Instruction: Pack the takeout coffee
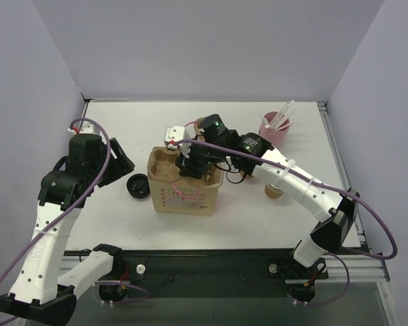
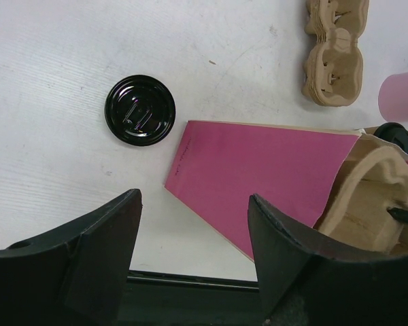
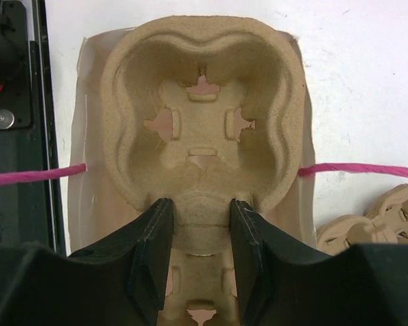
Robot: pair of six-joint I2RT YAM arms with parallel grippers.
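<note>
A kraft-brown paper cup (image 1: 275, 189) stands on the table to the right of the paper bag (image 1: 185, 198), partly under my right arm. The bag stands open at the table's middle, and a brown moulded-pulp tray (image 3: 204, 102) sits in its mouth. My right gripper (image 1: 190, 168) reaches down into the bag. In the right wrist view it (image 3: 198, 219) is shut on the tray's middle ridge. My left gripper (image 1: 121, 163) hangs left of the bag. In the left wrist view it (image 2: 194, 207) is open and empty above the table beside the bag's pink side (image 2: 258, 176).
A black lid (image 1: 137, 185) lies between my left gripper and the bag, and shows in the left wrist view (image 2: 140, 110). A pink cup with white sticks (image 1: 277, 129) stands at the back right. A stack of spare pulp trays (image 2: 333, 54) lies beyond the bag.
</note>
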